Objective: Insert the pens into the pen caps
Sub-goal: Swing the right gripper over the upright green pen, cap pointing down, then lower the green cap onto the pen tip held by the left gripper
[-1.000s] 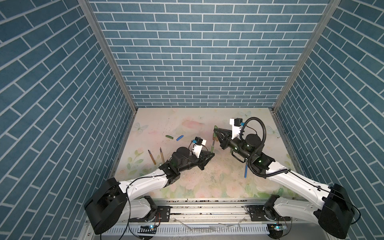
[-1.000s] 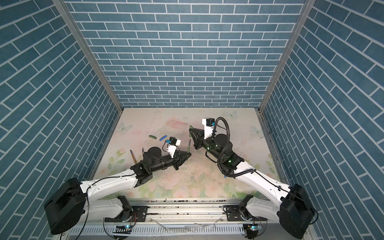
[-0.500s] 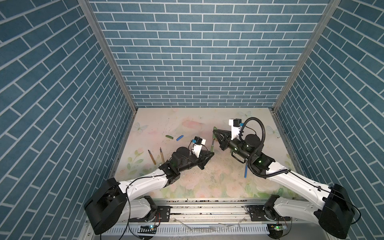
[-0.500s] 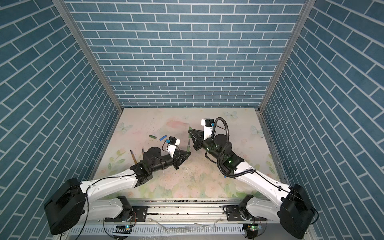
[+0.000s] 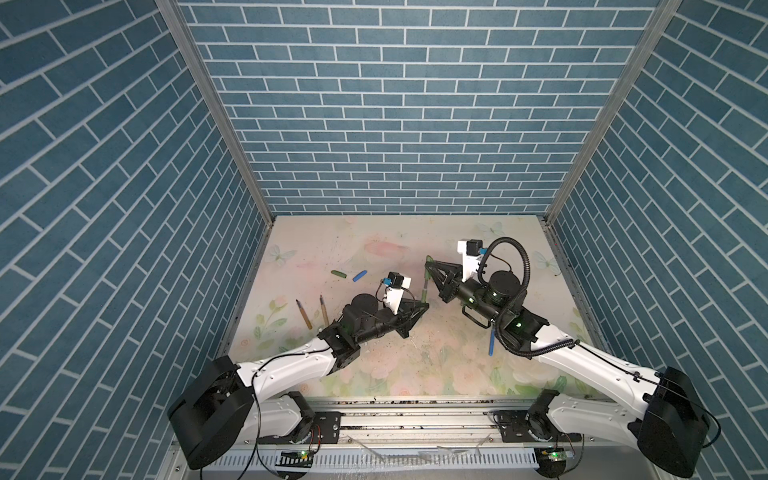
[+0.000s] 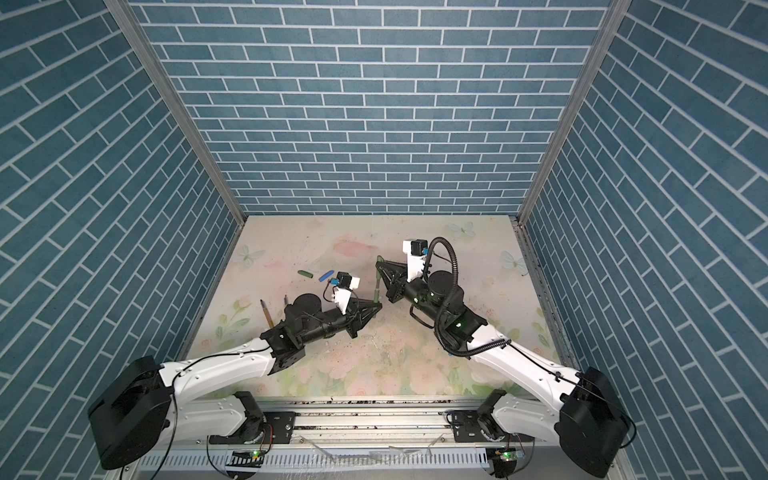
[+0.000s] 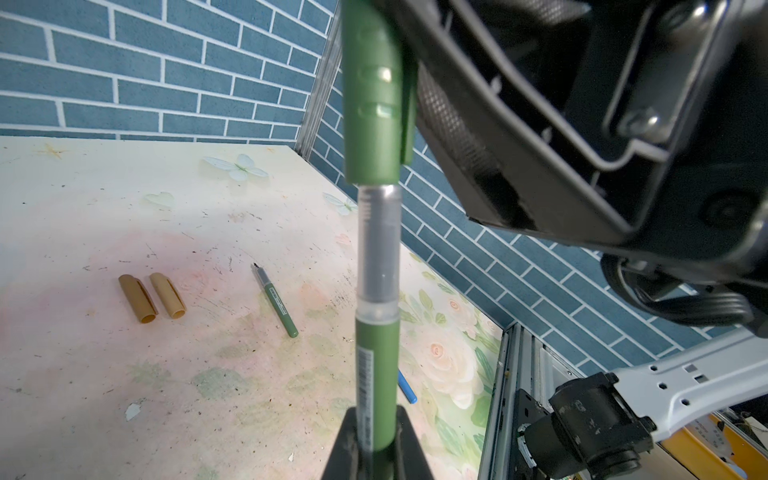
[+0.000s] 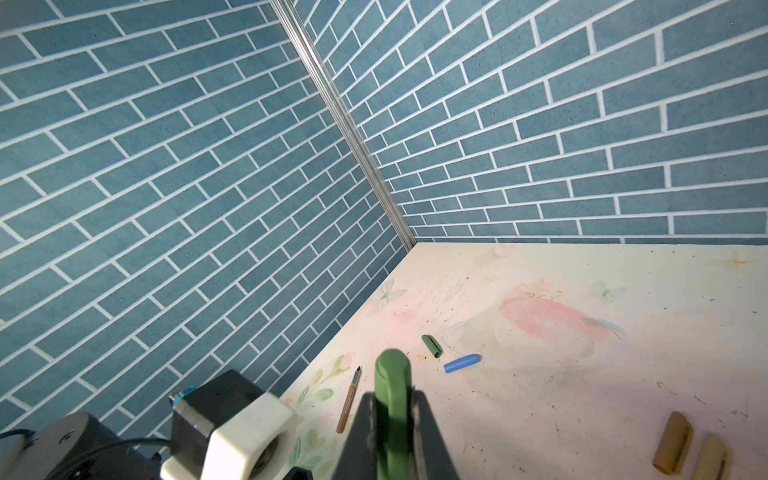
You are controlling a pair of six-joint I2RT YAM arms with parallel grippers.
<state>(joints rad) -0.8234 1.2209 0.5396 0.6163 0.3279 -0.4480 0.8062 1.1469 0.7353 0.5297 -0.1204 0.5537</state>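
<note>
Both grippers have shifted slightly in the last second, bringing cap and pen closer together. Well apart to the left of the left gripper (image 5: 424, 306) lie an orange-brown thin pen (image 5: 304, 314), a tan thin pen (image 5: 323, 310), a short dark green plastic cap (image 5: 338, 274) and a short blue plastic cap (image 5: 360, 276). The left fingers (image 7: 343, 449) are clamped tight on the barrel of a dark green thin pen (image 7: 376, 374). Its grey front section is exposed. Its tip sits inside the mouth of a green round-ended cap (image 7: 370, 104). That cap is pinched in the right gripper (image 8: 390, 401), fingers nearly closed. To the right of those fingers, nearer the arm bases, a blue thin pen (image 5: 491, 343) lies on the floral table (image 5: 415, 365).
</note>
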